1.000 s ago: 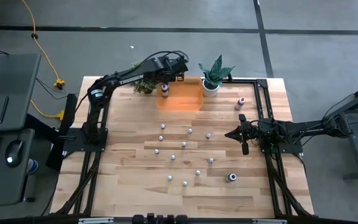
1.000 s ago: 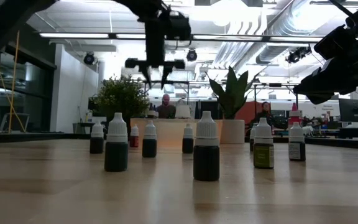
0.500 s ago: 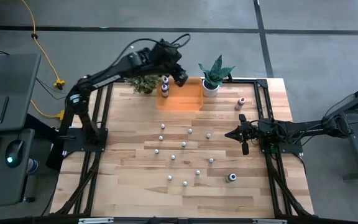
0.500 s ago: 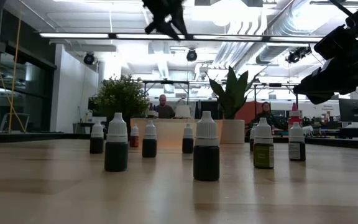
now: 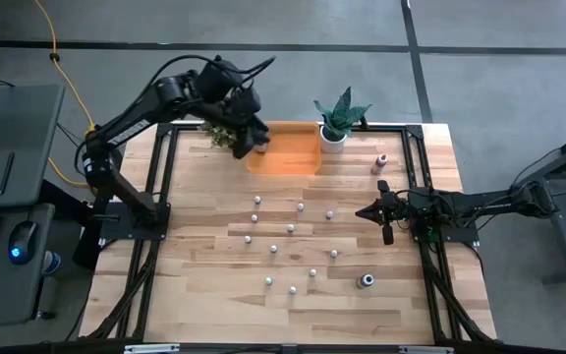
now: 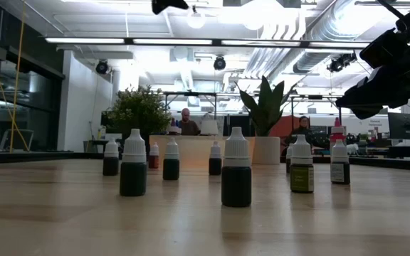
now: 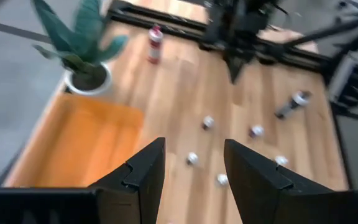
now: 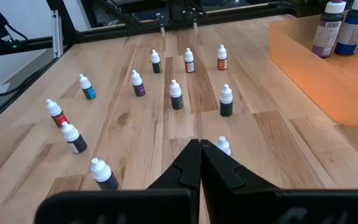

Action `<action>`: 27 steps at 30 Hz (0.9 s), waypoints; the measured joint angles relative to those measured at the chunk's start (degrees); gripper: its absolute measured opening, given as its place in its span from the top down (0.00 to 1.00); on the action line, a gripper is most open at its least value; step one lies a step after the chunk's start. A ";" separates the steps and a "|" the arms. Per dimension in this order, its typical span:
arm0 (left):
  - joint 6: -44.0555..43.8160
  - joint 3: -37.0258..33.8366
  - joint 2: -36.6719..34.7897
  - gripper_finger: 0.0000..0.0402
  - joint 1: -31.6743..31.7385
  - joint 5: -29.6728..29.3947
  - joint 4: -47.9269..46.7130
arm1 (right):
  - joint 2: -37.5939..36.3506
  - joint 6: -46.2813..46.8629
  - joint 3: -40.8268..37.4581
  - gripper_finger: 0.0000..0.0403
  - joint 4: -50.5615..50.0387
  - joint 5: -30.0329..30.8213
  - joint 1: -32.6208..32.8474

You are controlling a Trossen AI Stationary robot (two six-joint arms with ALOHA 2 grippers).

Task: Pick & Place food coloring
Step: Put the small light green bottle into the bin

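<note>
Several tiny white-capped food coloring bottles (image 5: 289, 228) stand upright on the wooden table's middle, also in the right wrist view (image 8: 176, 94). Two larger bottles, purple (image 8: 327, 28) and blue (image 8: 353, 25), stand in the orange tray (image 5: 298, 157) at the far edge. A pink bottle (image 5: 381, 162) stands at the far right, and a dark one (image 5: 366, 281) stands upright near the right. My left gripper (image 7: 194, 168) hangs open and empty, high over the tray's left end (image 5: 254, 143). My right gripper (image 8: 199, 155) rests shut at the table's right side (image 5: 376, 211).
Two potted plants stand at the far edge, a leafy one (image 5: 340, 116) right of the tray and a bushy one (image 5: 224, 133) left of it. Black frame rails (image 5: 160, 197) run along the table's sides. People sit in the room beyond the table (image 6: 186, 122).
My left gripper has risen from low over the orange tray, going out of the top of the low view. It has rolled about its own pointing line, tipped more level and drawn a little toward the table's left edge, staying open and empty.
</note>
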 joint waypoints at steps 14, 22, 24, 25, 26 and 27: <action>-0.93 -0.04 -5.51 0.60 -13.76 -5.46 -24.12 | 0.01 0.00 -0.02 1.00 0.00 0.00 0.00; -8.01 -4.88 -8.06 0.60 -28.31 -17.87 -26.02 | 0.01 0.00 0.00 1.00 0.00 0.00 0.02; -10.97 -7.84 -8.91 0.60 -31.58 -21.09 -25.96 | 0.00 0.00 -0.01 1.00 0.00 0.00 0.01; -12.51 -9.54 -9.23 0.60 -32.83 -22.57 -25.49 | 0.00 0.00 -0.01 1.00 0.00 0.00 0.01; -14.02 -11.22 -9.67 0.60 -33.90 -23.79 -24.41 | 0.00 0.00 -0.02 1.00 0.02 0.00 0.02; -15.42 -13.22 -10.33 0.60 -34.91 -24.49 -22.73 | 0.00 0.00 -0.02 1.00 0.02 0.00 0.00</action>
